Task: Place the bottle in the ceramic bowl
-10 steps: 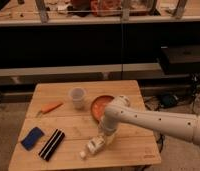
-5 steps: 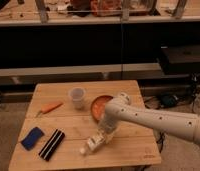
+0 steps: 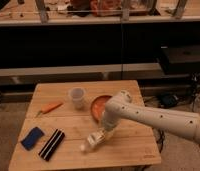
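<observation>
The bottle, small and whitish with a pale label, lies tilted at the end of my gripper, near the front middle of the wooden table. The gripper is shut on the bottle and holds it just above the tabletop. The ceramic bowl, shallow and orange-brown, sits behind the gripper near the table's centre. My white arm reaches in from the right and covers the bowl's right part.
A translucent plastic cup stands left of the bowl. An orange stick-like item lies at the left. A blue sponge and a black striped block lie at the front left. Dark shelving stands behind the table.
The gripper and the bottle have risen slightly and shifted a little toward the bowl. The other objects have not moved.
</observation>
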Controlling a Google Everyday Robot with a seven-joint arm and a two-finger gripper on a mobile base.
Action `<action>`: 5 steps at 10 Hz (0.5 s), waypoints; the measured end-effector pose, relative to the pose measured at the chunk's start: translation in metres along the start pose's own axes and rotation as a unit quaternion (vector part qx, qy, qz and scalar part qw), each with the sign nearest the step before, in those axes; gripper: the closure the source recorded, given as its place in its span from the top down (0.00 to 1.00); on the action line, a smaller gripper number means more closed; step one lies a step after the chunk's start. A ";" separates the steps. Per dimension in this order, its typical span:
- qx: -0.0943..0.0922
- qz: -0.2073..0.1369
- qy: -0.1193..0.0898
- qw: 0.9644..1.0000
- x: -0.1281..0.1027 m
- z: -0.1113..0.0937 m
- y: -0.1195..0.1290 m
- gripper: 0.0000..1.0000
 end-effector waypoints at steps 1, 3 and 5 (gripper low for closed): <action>0.001 -0.002 0.000 1.000 0.001 -0.002 -0.002 0.14; 0.009 -0.005 0.001 1.000 0.008 -0.009 -0.011 0.21; 0.016 -0.007 0.002 1.000 0.013 -0.018 -0.021 0.19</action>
